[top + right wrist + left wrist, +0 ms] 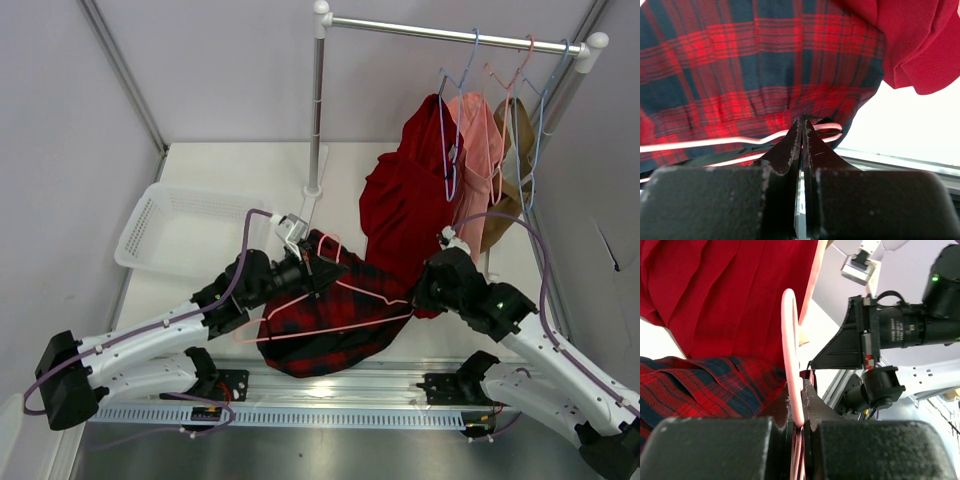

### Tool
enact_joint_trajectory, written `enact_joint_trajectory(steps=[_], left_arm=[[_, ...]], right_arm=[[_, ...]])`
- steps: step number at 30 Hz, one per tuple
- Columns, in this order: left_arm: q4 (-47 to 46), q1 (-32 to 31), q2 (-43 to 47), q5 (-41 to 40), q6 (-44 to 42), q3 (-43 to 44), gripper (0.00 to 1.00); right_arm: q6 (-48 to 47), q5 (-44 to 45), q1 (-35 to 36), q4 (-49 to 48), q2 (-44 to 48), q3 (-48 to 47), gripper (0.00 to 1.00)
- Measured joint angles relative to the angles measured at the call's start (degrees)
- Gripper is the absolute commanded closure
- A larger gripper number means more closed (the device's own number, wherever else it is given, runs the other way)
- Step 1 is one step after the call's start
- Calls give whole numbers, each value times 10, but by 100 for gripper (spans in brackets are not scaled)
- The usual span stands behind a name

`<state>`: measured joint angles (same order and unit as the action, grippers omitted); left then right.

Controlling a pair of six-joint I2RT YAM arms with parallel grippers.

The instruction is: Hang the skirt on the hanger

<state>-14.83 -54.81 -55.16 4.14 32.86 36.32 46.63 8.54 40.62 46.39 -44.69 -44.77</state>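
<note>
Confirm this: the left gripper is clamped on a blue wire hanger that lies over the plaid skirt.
Not blue. The left gripper is clamped on a pale-pink wire hanger that lies over the plaid skirt, as the left wrist view shows.

The top view looks down from above and behind the arms, far enough back to take in the whole desk (230, 170), the clothes rail (450, 33) and both arms. The left wrist view sits just behind the left claw (800, 400) and looks along it at very close range, across the hanger (789, 350) toward the right arm (900, 330). The right wrist view sits behind the right claw (801, 125), facing the skirt (740, 65) up close. All three views share the skirt, the hanger and the red garment (400, 200).
</note>
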Motion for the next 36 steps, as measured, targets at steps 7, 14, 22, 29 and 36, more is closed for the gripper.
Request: enact_joint_trajectory(steps=[7,14,22,29,36], left_arm=[[-20,0,-16,-11,3,0,100],[-44,0,-33,-22,12,0,100],[-49,0,-15,-40,11,0,100],[-71,0,13,-40,10,-22,100],[-97,0,18,-45,10,-35,100]], right_arm=[[-2,-1,0,4,4,-15,100],[-5,-2,0,15,4,-26,100],[-14,-2,0,18,0,-35,100],[-20,4,0,18,-24,-43,100],[-28,12,-1,19,-37,-57,100]])
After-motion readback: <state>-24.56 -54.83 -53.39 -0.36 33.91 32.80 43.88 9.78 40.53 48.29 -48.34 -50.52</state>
